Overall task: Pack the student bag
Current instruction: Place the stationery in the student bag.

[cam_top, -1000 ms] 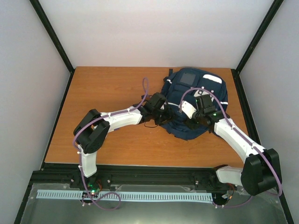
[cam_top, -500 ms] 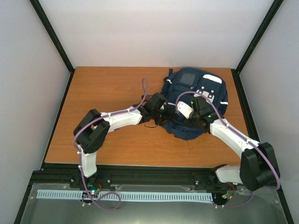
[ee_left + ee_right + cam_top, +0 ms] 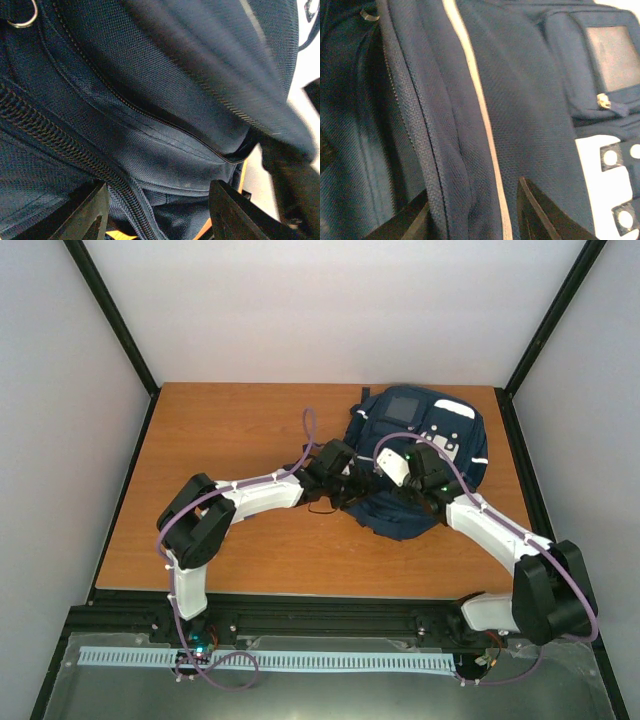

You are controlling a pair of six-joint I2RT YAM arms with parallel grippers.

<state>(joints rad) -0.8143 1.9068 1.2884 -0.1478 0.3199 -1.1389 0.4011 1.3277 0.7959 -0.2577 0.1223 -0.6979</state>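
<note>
Navy woven fabric of the student bag (image 3: 385, 430): lies at the far right of the table (image 3: 230, 430), close to the back edge.

Left gripper (image 3: 159, 186): part spread astride a fold beside the heavy zip (image 3: 60, 145); clamped or merely straddling, cannot tell. Right gripper (image 3: 472, 185): part spread astride the raised seam left of the white stripe (image 3: 475, 90); pinch not confirmable.

Hazards, as judged:
- Expect slippage with a bite on one thin layer only: soft cloth, no rigid edge.
- Expect dragging of the whole bag across the table under opposed pulls, for want of any anchor.
- Watch for a fingertip snagging in zip teeth, and for contact between the two closely spaced wrists.

View differences:
- Top view only: gives bag outline, table position and arm spacing; hides both jaw gaps.
- Left wrist only: shows zip teeth and a metal ring (image 3: 22, 17).
- Right wrist: shows the stripe, a grey pocket window (image 3: 615, 55) and its small zip pull (image 3: 603, 101).
</note>
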